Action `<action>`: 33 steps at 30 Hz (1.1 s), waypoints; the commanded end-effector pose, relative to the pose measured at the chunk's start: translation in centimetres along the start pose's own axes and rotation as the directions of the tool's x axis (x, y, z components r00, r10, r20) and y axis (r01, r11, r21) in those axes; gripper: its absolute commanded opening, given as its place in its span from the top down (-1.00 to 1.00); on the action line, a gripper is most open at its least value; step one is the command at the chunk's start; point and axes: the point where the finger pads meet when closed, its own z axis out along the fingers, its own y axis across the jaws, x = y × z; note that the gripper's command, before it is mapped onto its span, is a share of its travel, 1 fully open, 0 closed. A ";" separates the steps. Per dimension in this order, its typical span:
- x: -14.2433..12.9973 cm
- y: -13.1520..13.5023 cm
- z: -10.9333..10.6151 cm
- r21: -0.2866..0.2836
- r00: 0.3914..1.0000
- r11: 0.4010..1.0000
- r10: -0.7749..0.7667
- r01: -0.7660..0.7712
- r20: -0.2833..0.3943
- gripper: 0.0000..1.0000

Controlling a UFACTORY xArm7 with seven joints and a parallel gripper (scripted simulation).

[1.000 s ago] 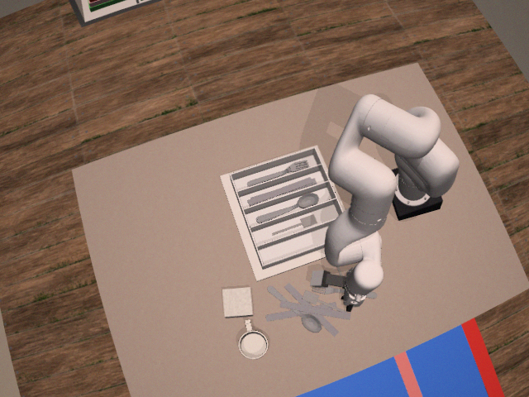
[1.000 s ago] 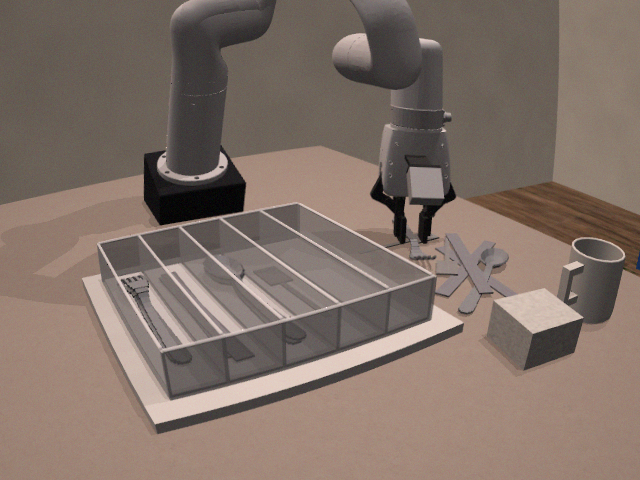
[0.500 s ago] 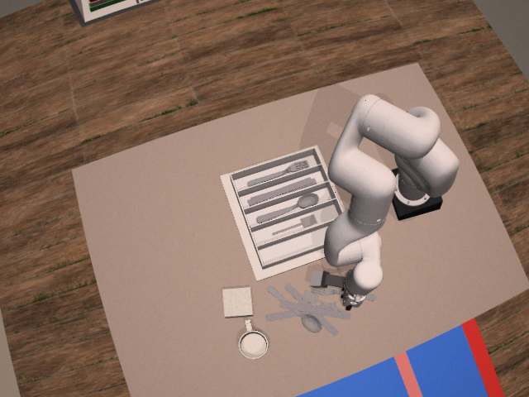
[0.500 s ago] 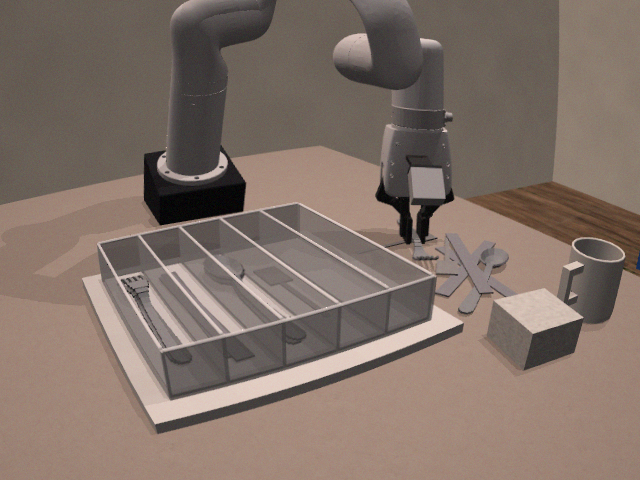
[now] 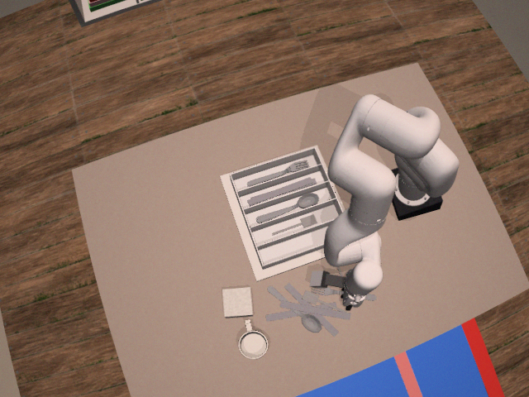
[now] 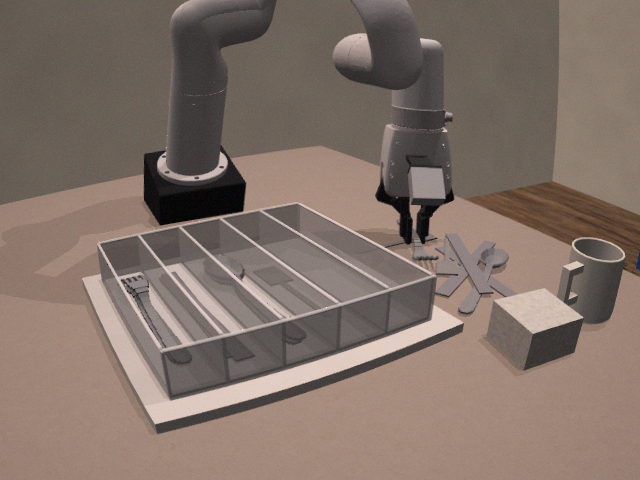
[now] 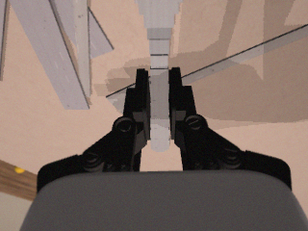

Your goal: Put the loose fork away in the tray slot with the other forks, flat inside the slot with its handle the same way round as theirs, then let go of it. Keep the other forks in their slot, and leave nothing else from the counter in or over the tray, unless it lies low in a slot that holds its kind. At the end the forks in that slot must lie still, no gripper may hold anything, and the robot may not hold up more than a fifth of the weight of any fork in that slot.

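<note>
The loose fork (image 6: 421, 253) (image 5: 326, 291) (image 7: 159, 113) lies on the counter just right of the tray, at the edge of a cutlery pile, with its tines towards the exterior camera. My gripper (image 6: 413, 237) (image 5: 349, 303) (image 7: 159, 84) stands upright over it, down at counter level, and is shut on the fork's handle. The tray (image 6: 330, 305) (image 5: 228, 192) has several long slots. Another fork (image 6: 149, 310) (image 5: 282, 173) lies flat in its end slot, the one farthest from my gripper.
The pile (image 5: 307, 309) (image 6: 467, 273) holds flat knives and a spoon (image 5: 312, 323). A grey cube (image 5: 237, 301) (image 6: 532, 325) and a mug (image 5: 253, 343) (image 6: 594, 279) stand beyond it. The other slots hold a knife, a spoon and a spatula; the nearest one is empty. The arm base (image 6: 193, 191) sits behind the tray.
</note>
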 end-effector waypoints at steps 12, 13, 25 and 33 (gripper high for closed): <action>-0.2 0.4 0.2 -0.012 1.000 1.000 -0.001 0.001 0.002 0.91; -0.2 0.4 0.2 -0.012 1.000 1.000 -0.001 0.001 0.002 0.91; -0.2 0.4 0.1 -0.012 1.000 1.000 -0.001 0.001 0.002 0.91; -0.2 0.4 -0.4 -0.012 1.000 1.000 -0.001 0.001 0.002 0.91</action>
